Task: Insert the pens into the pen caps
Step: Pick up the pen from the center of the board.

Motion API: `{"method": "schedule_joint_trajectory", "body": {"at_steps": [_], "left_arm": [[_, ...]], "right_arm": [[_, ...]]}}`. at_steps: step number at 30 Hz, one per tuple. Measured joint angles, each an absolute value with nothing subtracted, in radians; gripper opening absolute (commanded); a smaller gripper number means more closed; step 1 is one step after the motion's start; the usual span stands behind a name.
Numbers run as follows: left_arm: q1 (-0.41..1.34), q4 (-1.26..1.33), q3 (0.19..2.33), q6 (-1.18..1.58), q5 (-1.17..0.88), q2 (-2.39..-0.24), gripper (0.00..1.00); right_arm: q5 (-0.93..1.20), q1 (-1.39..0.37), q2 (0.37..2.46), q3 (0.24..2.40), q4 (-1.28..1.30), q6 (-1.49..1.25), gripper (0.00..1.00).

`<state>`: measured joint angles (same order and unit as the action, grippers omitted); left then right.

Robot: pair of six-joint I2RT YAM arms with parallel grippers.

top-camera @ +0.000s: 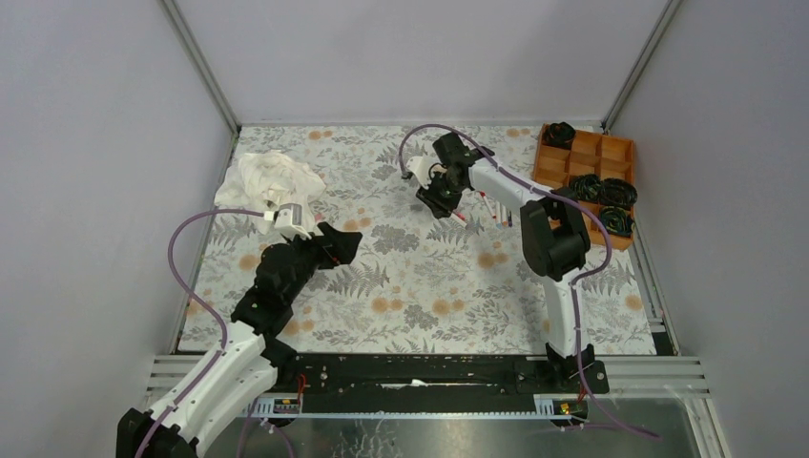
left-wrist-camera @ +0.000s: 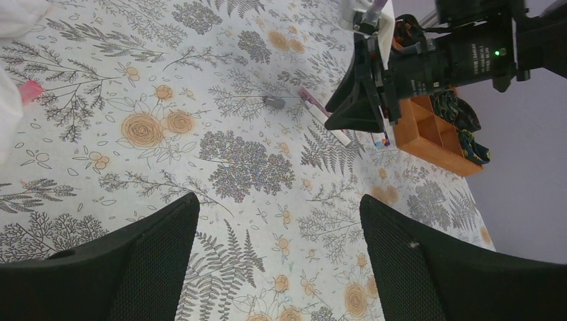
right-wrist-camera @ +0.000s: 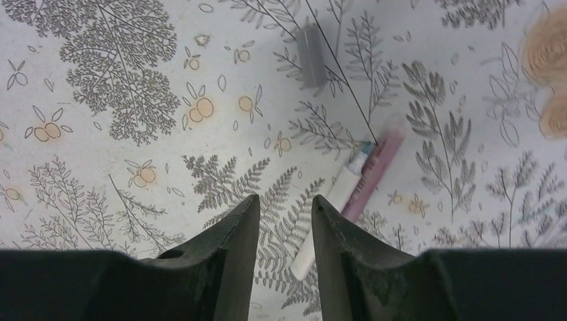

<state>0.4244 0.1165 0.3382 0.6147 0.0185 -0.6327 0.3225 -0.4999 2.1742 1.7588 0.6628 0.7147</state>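
Note:
In the right wrist view a white-barrelled pen [right-wrist-camera: 334, 207] and a pinkish-red pen [right-wrist-camera: 374, 170] lie side by side on the flowered cloth. The white pen's near end shows in the gap between the fingers. A dark grey pen cap [right-wrist-camera: 312, 57] lies alone beyond them. My right gripper [right-wrist-camera: 284, 199] hovers low over the pens, its jaws narrow but apart, with the white pen's near end showing between them. The left wrist view shows the same grey cap [left-wrist-camera: 273, 101] and the pinkish pen [left-wrist-camera: 311, 100]. My left gripper [left-wrist-camera: 277, 199] is wide open and empty, well short of them. From above, the right gripper [top-camera: 441, 196] is at centre back and the left gripper [top-camera: 348, 243] is mid-left.
A crumpled white cloth [top-camera: 267, 181] lies at the back left, with a small pink piece [left-wrist-camera: 30, 90] beside it. An orange compartment tray [top-camera: 582, 162] holding black coiled items stands at the back right. More pens [top-camera: 494, 210] lie right of the right gripper.

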Motion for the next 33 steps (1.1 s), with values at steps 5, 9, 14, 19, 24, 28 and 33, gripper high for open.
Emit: {"method": "schedule_joint_trajectory", "body": {"at_steps": [5, 9, 14, 19, 24, 28, 33], "left_arm": [[0.424, 0.117, 0.338, 0.615, 0.019, -0.635, 0.93], [0.424, 0.117, 0.338, 0.615, 0.019, -0.63, 0.93], [0.424, 0.118, 0.338, 0.616, 0.019, -0.629, 0.93], [0.424, 0.12, 0.338, 0.616, 0.018, -0.638, 0.93], [0.424, 0.12, 0.338, 0.616, 0.018, -0.639, 0.93], [0.424, 0.119, 0.338, 0.615, 0.019, -0.638, 0.93], [0.424, 0.12, 0.338, 0.615, 0.019, -0.64, 0.93]], "right_arm": [[0.246, -0.496, 2.106, 1.673, 0.613, 0.632, 0.36], [0.189, -0.488, 2.103, 1.665, 0.596, 0.576, 0.31], [0.173, -0.464, 2.105, 1.666, 0.592, 0.526, 0.29], [0.174, -0.456, 2.12, 1.669, 0.593, 0.505, 0.3], [0.174, -0.456, 2.155, 1.685, 0.595, 0.496, 0.3], [0.173, -0.455, 2.177, 1.691, 0.601, 0.493, 0.3], [0.174, -0.455, 2.185, 1.692, 0.609, 0.49, 0.29]]}}
